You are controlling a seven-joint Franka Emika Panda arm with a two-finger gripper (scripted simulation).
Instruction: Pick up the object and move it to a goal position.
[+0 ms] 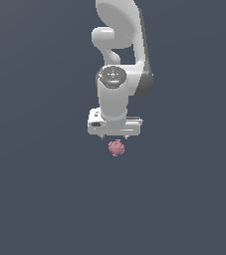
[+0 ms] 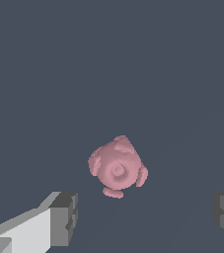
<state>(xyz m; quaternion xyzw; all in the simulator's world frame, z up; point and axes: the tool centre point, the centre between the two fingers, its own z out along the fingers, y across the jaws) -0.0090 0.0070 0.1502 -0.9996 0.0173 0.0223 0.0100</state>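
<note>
Gripper (image 2: 143, 217) of mine hung with its jaws spread wide and nothing between them, the two dark fingertips (image 2: 64, 217) standing well apart with bare floor in the gap. Just ahead of that gap, and nearer to one finger than to the other, lay the object (image 2: 117, 167), a small pink knobbly lump resting on the dark grey floor (image 2: 44, 74), touched by neither finger. Seen from the exterior view, my gripper (image 1: 114, 136) pointed straight down and the object (image 1: 116, 147) sat just beyond the edge of the hand, near it and under its middle. I judged that I was in the approach, with the grasp not yet begun and the carry to the goal all to come; no goal marker showed in either view, so I could not tell where that was. To do this step well, I reckoned I should first slide the hand across until the lump sat midway between the fingertips, and only then come down. The jaws should stay open through the descent, since the bumps could catch a finger and roll the lump aside. Closing should be on its round body, low enough that it would not squirt out from the pads.
</note>
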